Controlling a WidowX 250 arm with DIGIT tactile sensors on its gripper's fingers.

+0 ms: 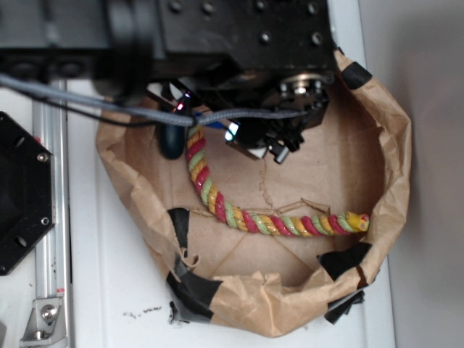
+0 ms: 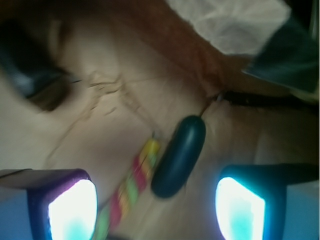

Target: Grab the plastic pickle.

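The plastic pickle [image 1: 172, 141] is a dark teal oblong lying on the brown paper at the back left of the paper tray, beside the upper end of the red-yellow-green rope [image 1: 239, 210]. In the wrist view the pickle [image 2: 179, 156] lies a little ahead of the jaws, nearer the right finger, with the rope [image 2: 132, 185] just to its left. My gripper [image 1: 206, 119] hovers above them, partly hidden under the arm. In the wrist view the gripper [image 2: 156, 207] is open and empty, and its fingertips [image 2: 72, 207] glow white.
The crumpled brown paper tray [image 1: 391, 145] has raised walls patched with black tape [image 1: 192, 290]. A blurred dark object [image 2: 25, 65] lies at the upper left of the wrist view. A black plate [image 1: 18, 196] and a metal rail [image 1: 54, 217] stand left of the tray.
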